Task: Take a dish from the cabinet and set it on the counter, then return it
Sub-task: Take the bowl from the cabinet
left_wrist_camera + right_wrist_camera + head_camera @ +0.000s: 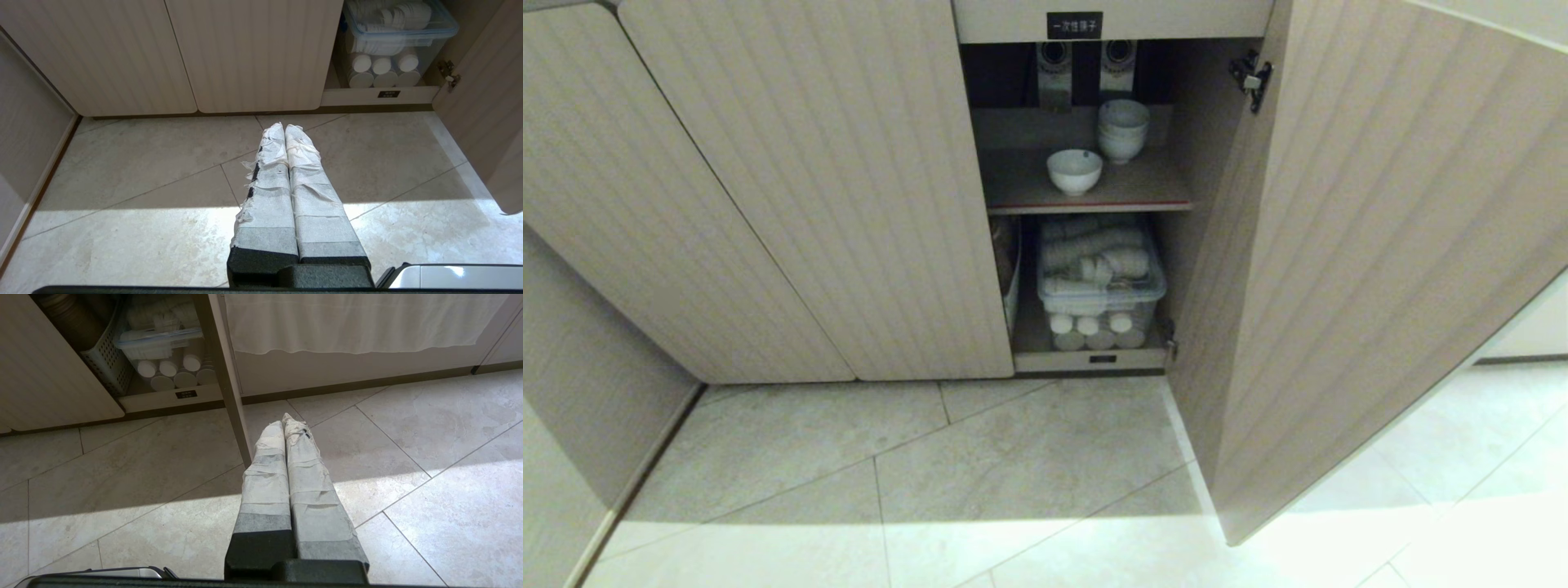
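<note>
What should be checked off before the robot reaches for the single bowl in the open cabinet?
1. Cabinet door swung open: ok.
2. Single white bowl upright on the upper shelf, standing apart from the stack of bowls behind it: ok.
3. Path to the bowl free of things in front of it on the shelf: ok.
4. Left gripper empty, fingers together, hanging over the floor: ok.
5. Right gripper empty but shut, near the edge of the open door; it must open before grasping: not ok.
6. Free space on the counter for the bowl: cannot tell, counter out of view.
</note>
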You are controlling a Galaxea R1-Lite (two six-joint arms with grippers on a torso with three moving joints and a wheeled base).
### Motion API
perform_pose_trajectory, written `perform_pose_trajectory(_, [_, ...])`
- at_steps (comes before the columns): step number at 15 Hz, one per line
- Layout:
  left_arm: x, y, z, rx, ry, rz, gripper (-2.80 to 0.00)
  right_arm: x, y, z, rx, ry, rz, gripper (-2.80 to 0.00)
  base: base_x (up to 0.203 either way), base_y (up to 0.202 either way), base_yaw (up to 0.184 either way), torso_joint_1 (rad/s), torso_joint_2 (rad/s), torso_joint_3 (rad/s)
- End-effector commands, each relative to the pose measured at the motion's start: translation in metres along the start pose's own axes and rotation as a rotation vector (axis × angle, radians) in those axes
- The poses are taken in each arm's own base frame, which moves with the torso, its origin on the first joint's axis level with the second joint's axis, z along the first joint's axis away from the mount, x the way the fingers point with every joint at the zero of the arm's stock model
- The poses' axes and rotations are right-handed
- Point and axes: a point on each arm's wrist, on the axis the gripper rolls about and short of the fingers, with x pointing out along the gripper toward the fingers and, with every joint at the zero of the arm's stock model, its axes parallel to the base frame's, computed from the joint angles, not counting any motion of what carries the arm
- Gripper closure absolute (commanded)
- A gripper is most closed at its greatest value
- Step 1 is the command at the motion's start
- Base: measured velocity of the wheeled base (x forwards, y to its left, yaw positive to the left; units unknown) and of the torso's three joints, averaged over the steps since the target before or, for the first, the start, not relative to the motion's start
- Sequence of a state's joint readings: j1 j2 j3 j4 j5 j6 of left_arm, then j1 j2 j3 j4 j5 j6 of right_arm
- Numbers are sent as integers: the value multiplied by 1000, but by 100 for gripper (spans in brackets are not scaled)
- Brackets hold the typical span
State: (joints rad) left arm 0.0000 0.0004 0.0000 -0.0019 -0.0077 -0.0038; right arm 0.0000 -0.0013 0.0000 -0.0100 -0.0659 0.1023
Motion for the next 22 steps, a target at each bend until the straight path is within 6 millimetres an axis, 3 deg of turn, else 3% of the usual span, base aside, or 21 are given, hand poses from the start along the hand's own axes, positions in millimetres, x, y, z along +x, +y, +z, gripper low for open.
perform_pose_trajectory(1, [0,0,0,-1,-2,0,0,0,0,0,0,1,0,0,0,0,0,0,0,0])
perform_pose_trajectory(13, [0,0,0,-1,-2,0,0,0,0,0,0,1,0,0,0,6,0,1,0,0])
perform_pose_trajectory(22, [0,0,0,-1,-2,0,0,0,0,0,0,1,0,0,0,187,-1,0,4,2])
